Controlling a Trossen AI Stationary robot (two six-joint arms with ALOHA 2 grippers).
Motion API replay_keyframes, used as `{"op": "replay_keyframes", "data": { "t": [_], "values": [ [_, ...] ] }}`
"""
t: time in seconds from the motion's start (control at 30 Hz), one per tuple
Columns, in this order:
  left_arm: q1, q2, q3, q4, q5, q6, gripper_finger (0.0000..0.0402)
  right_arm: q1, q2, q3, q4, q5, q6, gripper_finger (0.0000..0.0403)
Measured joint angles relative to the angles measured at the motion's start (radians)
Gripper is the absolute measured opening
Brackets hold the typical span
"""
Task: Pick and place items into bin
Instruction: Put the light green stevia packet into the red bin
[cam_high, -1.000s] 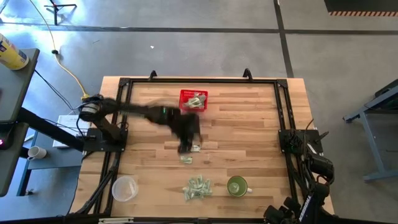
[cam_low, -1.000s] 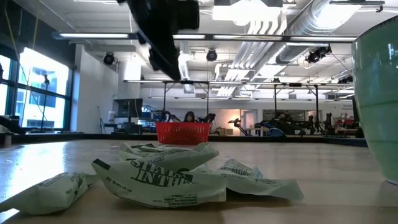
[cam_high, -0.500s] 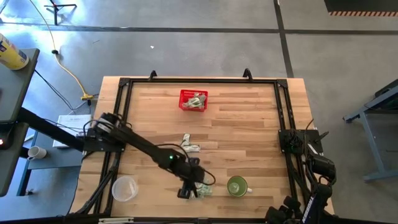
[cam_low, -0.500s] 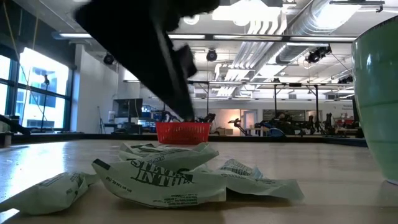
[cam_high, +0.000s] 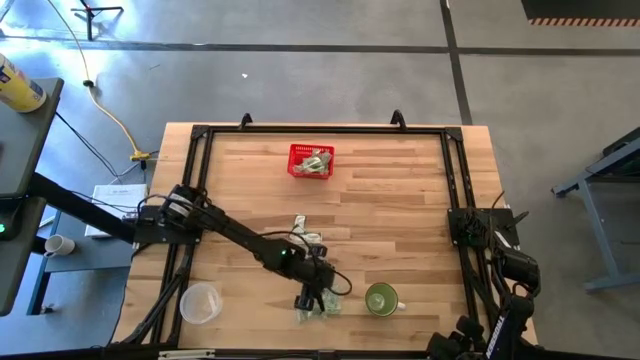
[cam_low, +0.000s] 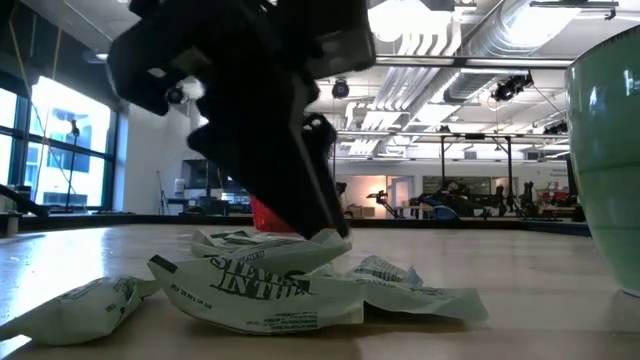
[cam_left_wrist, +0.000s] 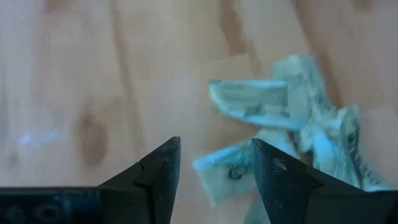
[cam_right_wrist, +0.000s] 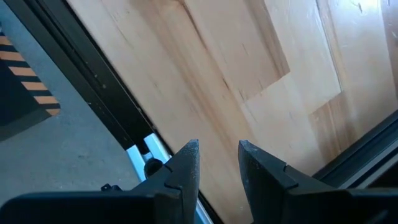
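Observation:
The items are crumpled pale green-and-white sweetener packets. A pile (cam_high: 320, 303) lies near the table's near edge, also seen in the low view as the pile (cam_low: 262, 280). Two loose packets (cam_high: 306, 232) lie mid-table, and some rest in the red basket (cam_high: 311, 161) toward the far edge. My left gripper (cam_high: 309, 296) stands open over the pile, pointing down. In the left wrist view my left gripper (cam_left_wrist: 214, 155) has a packet (cam_left_wrist: 225, 174) under the gap between its fingers. My right gripper (cam_right_wrist: 219, 149) waits open at the table's right edge. My left gripper comes at the pile from above. In the low view one fingertip (cam_low: 333, 226) reaches down to the top packet (cam_low: 300, 243), but I cannot tell whether it touches.
A green cup (cam_high: 381, 298) stands just right of the pile and fills the low view's right edge (cam_low: 605, 160). A clear plastic cup (cam_high: 200, 303) stands near the near-left corner. A black frame (cam_high: 455, 180) runs around the table. The basket (cam_low: 262, 212) shows mostly hidden behind the gripper.
My left gripper has swung from the middle of the table toward the near edge and come down over the pile of packets. In the last half second it has sunk lower toward the pile. The packets have stayed where they were.

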Motion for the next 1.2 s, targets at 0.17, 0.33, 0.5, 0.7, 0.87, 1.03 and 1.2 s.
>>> {"op": "replay_keyframes", "data": {
  "t": [0.17,0.33,0.5,0.7,0.87,1.03,1.2],
  "values": [
    [0.011,0.035,0.002,-0.001,0.137,0.035,0.0211,0.000,0.000,0.000,0.001,-0.002,0.000,0.0103],
    [0.011,0.025,0.003,-0.051,0.144,0.061,0.0134,-0.004,0.000,0.000,0.000,-0.007,0.005,0.0103],
    [0.025,-0.012,0.024,-0.157,0.160,0.045,0.0022,-0.018,-0.004,0.033,-0.018,0.002,0.000,0.0103],
    [0.050,-0.047,0.181,-0.308,0.127,0.033,0.0033,-0.012,-0.085,0.149,-0.131,0.121,-0.039,0.0103],
    [0.075,-0.084,0.337,-0.497,0.014,0.057,0.0023,-0.017,-0.188,0.161,-0.200,0.192,-0.110,0.0103],
    [0.108,-0.153,0.408,-0.719,-0.193,0.061,0.0023,-0.064,-0.329,0.074,-0.200,0.278,-0.146,0.0103],
    [0.205,-0.267,0.376,-0.858,-0.319,0.006,0.0023,-0.157,-0.505,-0.046,-0.198,0.433,-0.268,0.0103]
  ]
}}
